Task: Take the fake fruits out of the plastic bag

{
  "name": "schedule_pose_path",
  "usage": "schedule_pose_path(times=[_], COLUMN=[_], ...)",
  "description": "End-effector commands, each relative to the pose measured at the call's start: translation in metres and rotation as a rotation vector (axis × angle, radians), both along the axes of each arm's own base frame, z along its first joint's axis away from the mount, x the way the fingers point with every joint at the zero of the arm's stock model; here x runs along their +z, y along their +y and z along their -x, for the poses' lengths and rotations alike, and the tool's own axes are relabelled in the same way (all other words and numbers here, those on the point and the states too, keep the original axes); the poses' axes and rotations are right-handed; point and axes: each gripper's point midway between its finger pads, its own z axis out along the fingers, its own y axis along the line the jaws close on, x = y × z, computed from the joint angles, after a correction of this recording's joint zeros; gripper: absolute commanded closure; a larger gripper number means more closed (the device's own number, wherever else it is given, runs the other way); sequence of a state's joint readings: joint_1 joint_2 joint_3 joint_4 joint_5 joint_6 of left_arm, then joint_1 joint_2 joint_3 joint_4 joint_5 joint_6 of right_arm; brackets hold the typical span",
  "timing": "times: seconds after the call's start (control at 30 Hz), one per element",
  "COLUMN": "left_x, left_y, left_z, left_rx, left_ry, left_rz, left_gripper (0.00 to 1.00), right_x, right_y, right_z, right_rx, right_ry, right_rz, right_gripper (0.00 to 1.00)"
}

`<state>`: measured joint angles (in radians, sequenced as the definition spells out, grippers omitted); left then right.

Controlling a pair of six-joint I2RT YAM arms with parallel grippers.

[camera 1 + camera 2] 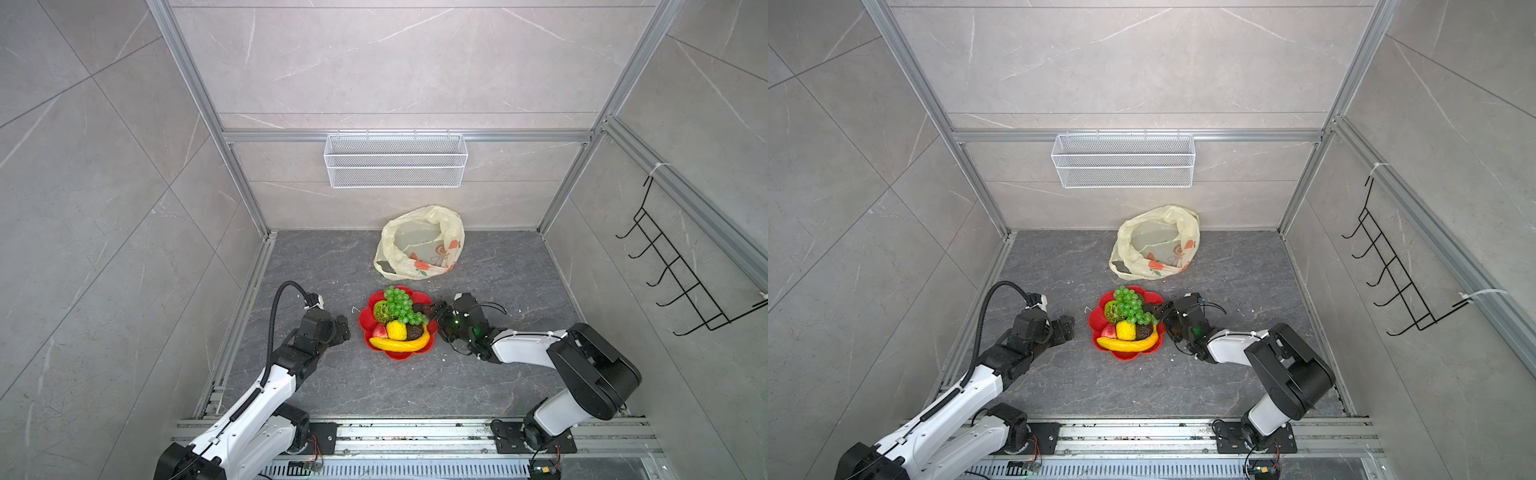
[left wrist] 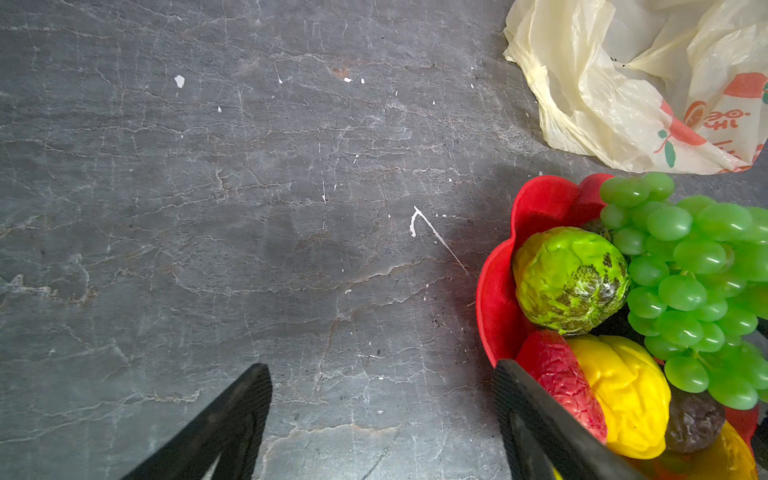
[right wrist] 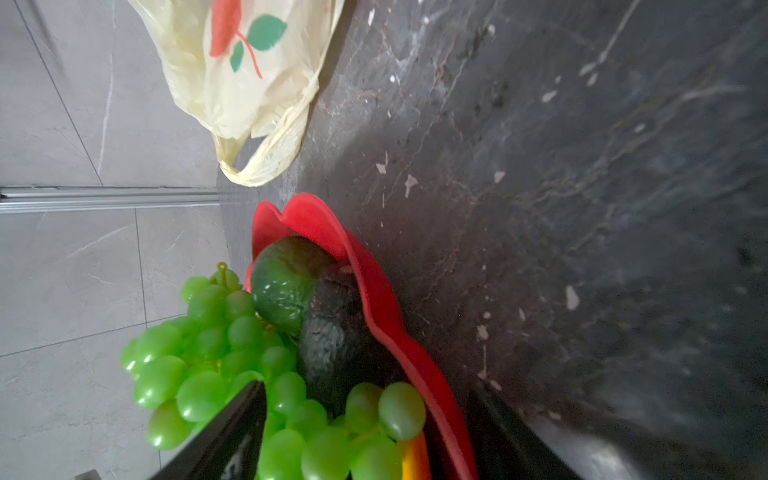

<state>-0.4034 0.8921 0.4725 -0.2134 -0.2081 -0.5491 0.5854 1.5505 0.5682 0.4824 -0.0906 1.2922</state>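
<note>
The plastic bag [image 1: 419, 245] lies slumped and open at the back of the dark floor; no fruit shows inside it in both top views. The fake fruits are piled on a red flower-shaped plate [image 1: 365, 322]: green grape bunch [image 1: 401, 305], green bumpy ball [image 1: 381, 311], strawberry [image 1: 379, 331], yellow knobbly fruit [image 1: 396, 330], dark brown fruit [image 1: 414, 331] and banana [image 1: 399, 343]. My left gripper [image 1: 343, 328] stands open just left of the plate, with only bare floor between its fingers [image 2: 382, 370]. At the plate's right edge my right gripper [image 1: 432, 311] is open, its jaws straddling the rim and the grapes' end [image 3: 368, 390].
A white mesh basket [image 1: 395, 160] hangs on the back wall. A black wire hook rack [image 1: 681, 270] is fixed to the right wall. Aluminium rails frame the floor. A dark green fruit [image 3: 286, 286] lies against the plate's rim beside the grapes.
</note>
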Motion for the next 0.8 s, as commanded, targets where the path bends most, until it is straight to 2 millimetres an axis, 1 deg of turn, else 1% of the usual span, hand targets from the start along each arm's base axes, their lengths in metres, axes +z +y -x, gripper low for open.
schedule_pose_path(times=[0.0, 0.03, 0.1, 0.2, 0.27, 0.3, 0.4, 0.47, 0.57, 0.63, 0.7, 0.73, 0.77], left_x=[0.009, 0.012, 0.026, 0.056, 0.071, 0.078, 0.092, 0.102, 0.110, 0.111, 0.109, 0.107, 0.103], left_y=[0.003, 0.005, 0.015, 0.018, 0.020, 0.024, 0.051, 0.066, 0.090, 0.103, 0.109, 0.110, 0.110], left_z=[-0.008, -0.008, -0.009, -0.014, -0.019, -0.020, -0.020, -0.020, -0.017, -0.017, -0.022, -0.026, -0.031], left_rx=[0.008, 0.022, 0.088, 0.123, 0.141, 0.160, 0.289, 0.355, 0.462, 0.522, 0.538, 0.535, 0.519], left_ry=[-0.041, -0.037, -0.026, -0.083, -0.134, -0.159, -0.213, -0.262, -0.328, -0.362, -0.400, -0.417, -0.430], left_rz=[-0.020, -0.027, -0.045, -0.023, -0.014, -0.024, -0.098, -0.149, -0.249, -0.334, -0.425, -0.461, -0.497], left_gripper=[0.13, 0.12, 0.11, 0.09, 0.07, 0.01, 0.00, 0.00, 0.00, 0.00, 0.00, 0.00, 0.00], right_x=[0.005, 0.009, 0.021, 0.052, 0.072, 0.082, 0.113, 0.129, 0.147, 0.155, 0.156, 0.156, 0.154], right_y=[-0.024, -0.033, -0.054, -0.084, -0.101, -0.110, -0.136, -0.155, -0.178, -0.194, -0.203, -0.207, -0.213], right_z=[0.002, 0.003, 0.010, 0.018, 0.022, 0.024, 0.029, 0.031, 0.035, 0.037, 0.036, 0.036, 0.037], right_rx=[-0.031, -0.042, -0.065, -0.085, -0.094, -0.103, -0.130, -0.170, -0.225, -0.285, -0.314, -0.328, -0.349], right_ry=[-0.020, -0.029, -0.051, -0.127, -0.169, -0.193, -0.286, -0.338, -0.414, -0.445, -0.480, -0.480, -0.466], right_rz=[0.082, 0.115, 0.235, 0.408, 0.518, 0.569, 0.717, 0.823, 0.967, 1.052, 1.139, 1.177, 1.219], right_gripper=[0.19, 0.19, 0.19, 0.18, 0.17, 0.15, 0.12, 0.10, 0.08, 0.05, 0.03, 0.00, 0.00])
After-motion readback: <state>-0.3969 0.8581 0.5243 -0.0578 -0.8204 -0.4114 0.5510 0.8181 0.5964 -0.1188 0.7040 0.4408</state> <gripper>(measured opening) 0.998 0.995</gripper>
